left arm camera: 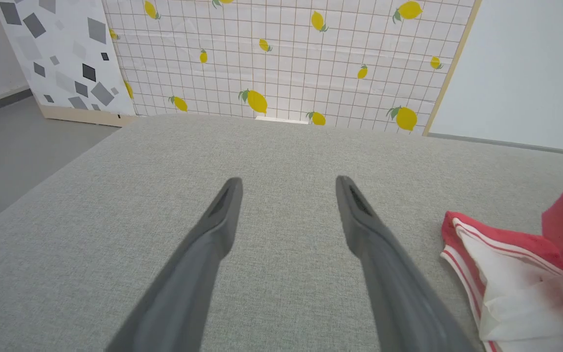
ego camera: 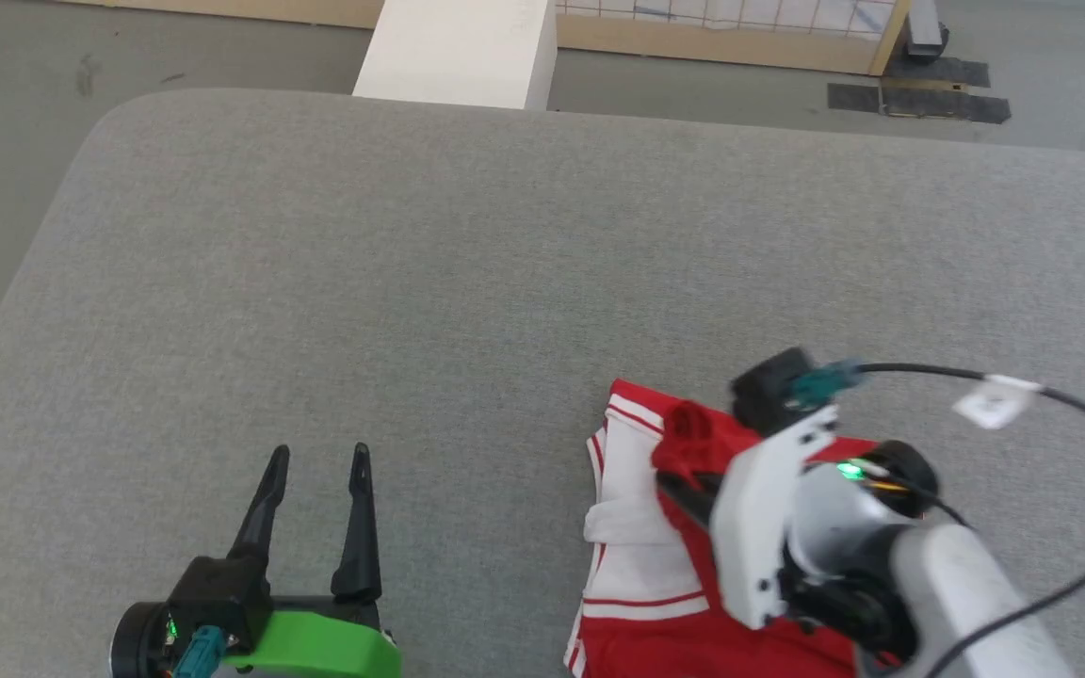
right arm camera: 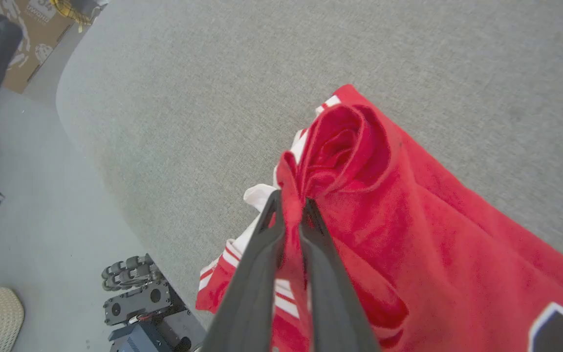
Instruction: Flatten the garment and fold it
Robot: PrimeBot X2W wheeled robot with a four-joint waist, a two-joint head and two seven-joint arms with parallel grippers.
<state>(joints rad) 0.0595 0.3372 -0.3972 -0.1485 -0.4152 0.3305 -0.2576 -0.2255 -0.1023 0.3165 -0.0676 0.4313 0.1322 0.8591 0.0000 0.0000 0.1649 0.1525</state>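
Plainly in right wrist view, right claw [right arm camera: 291, 198] pinching garment [right arm camera: 408, 234] fold, in head view left claw [ego camera: 319, 452] spread.

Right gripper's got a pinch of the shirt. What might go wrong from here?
The right gripper pinches only a narrow ridge of the shirt, so it may slip free when pulled. The left gripper is open over bare table, off the cloth; a one-sided pull may drag the bunched shirt instead of flattening it.

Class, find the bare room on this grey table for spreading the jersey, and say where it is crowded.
Free: the table beyond and around the open left gripper, up to the far edge. Crowded: near right, where the right gripper pinches the bunched jersey.
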